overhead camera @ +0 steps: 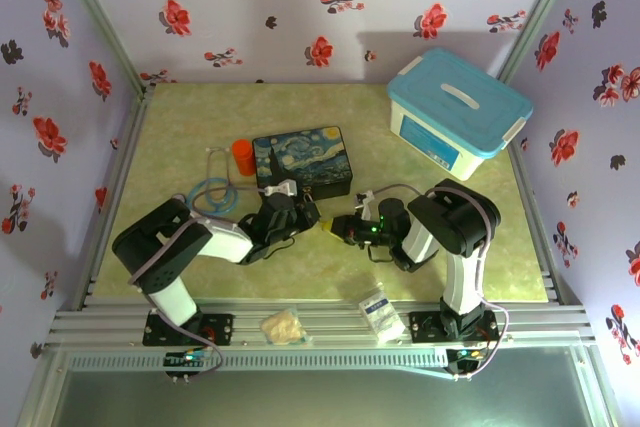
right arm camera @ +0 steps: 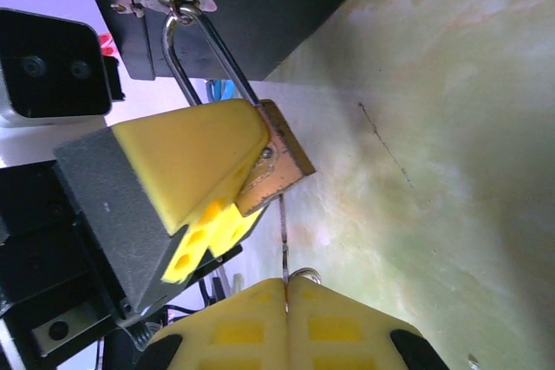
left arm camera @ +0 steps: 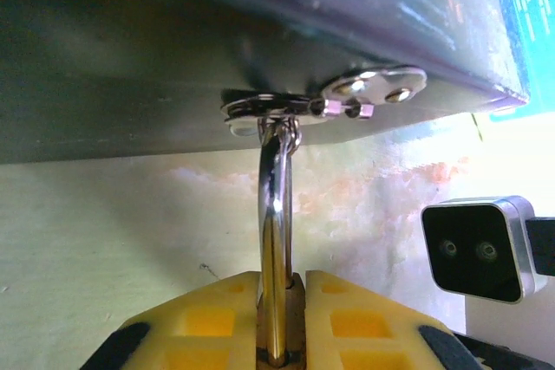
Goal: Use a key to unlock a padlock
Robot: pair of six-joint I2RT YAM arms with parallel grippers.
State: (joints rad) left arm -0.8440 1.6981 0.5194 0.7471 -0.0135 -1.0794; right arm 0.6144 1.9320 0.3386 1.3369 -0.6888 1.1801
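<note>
Right-wrist view — key (right arm camera: 284, 244) (touching padlock (right arm camera: 286, 158))

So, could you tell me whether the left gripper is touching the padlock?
Touching. The left wrist view shows the left gripper shut on the padlock, its brass body pinched between both yellow fingers; the right wrist view agrees.

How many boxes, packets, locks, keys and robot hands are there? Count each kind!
Boxes: 2, painted box and blue-lidded box
Packets: 2, tan packet and white packet
Padlocks: 1, the brass padlock
Keys: 1, the thin key
Hands: 2, left hand and right hand
Total: 8
</note>
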